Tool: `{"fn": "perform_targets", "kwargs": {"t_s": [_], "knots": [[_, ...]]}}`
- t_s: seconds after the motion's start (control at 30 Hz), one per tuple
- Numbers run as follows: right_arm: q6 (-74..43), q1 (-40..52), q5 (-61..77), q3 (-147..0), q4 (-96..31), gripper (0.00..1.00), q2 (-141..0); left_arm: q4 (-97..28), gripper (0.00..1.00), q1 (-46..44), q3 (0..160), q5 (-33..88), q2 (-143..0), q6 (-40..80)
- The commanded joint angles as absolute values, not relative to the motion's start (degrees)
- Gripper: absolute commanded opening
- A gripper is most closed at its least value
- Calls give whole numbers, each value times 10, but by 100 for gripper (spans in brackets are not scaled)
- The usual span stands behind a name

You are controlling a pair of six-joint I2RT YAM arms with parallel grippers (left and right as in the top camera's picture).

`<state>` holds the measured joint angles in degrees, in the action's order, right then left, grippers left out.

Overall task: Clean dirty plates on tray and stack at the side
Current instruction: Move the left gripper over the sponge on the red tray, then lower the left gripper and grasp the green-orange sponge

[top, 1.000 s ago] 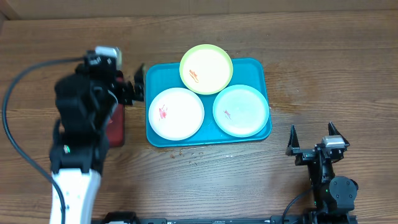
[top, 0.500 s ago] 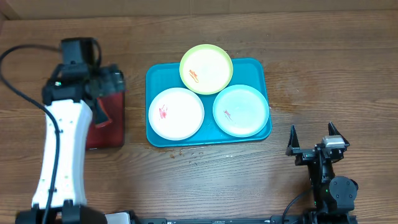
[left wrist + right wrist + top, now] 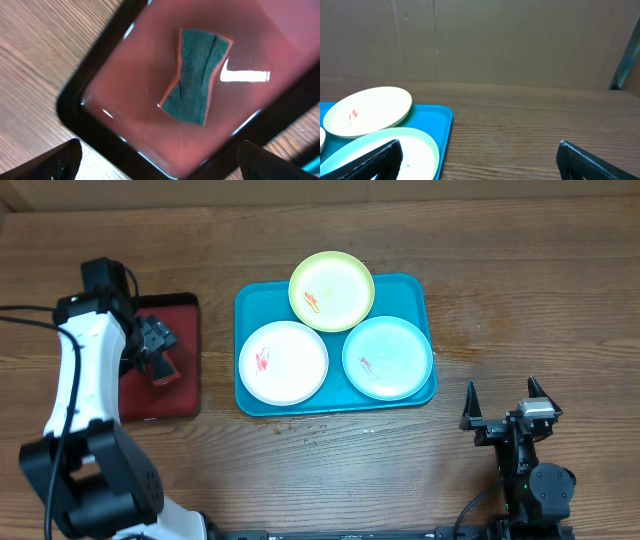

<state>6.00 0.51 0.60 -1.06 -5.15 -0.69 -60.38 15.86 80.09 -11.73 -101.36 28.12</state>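
Three plates [image 3: 283, 362] overhead; left wrist shows sponge [image 3: 196, 75].

- The tray [image 3: 408, 292] lies at the table's [image 3: 520, 280] middle, its long sides running left to right.
- The yellow-green plate [image 3: 332, 290] sits at the far side, overhanging the tray's far rim, with an orange smear.
- The white plate [image 3: 283, 362] lies near-left and the pale mint plate [image 3: 387, 357] near-right, each with a small red smear.
- The left gripper [image 3: 158, 358] hangs over the red tray [image 3: 186, 340], left of the teal one.
- The right gripper [image 3: 502, 402] sits near-right, fingers apart, well clear of the plates.
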Motion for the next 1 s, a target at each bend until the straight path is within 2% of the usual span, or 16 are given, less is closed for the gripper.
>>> {"fn": "perform_targets", "kwargs": {"t_s": [0.0,0.3,0.43,0.77,0.97], "knots": [[60,7,1,-5,-48,100,-2,-587,99,158,811,-91,-1049,256],[61,7,1,-5,-48,100,-2,-537,100,159,811,-18,-1140,173],[60,7,1,-5,-48,100,-2,-541,93,159,811,-12,-1153,148],[60,7,1,-5,-48,100,-2,-552,92,167,810,-36,-1156,146],[61,7,1,-5,-48,100,-2,-544,83,180,795,-35,-1159,159]]}}
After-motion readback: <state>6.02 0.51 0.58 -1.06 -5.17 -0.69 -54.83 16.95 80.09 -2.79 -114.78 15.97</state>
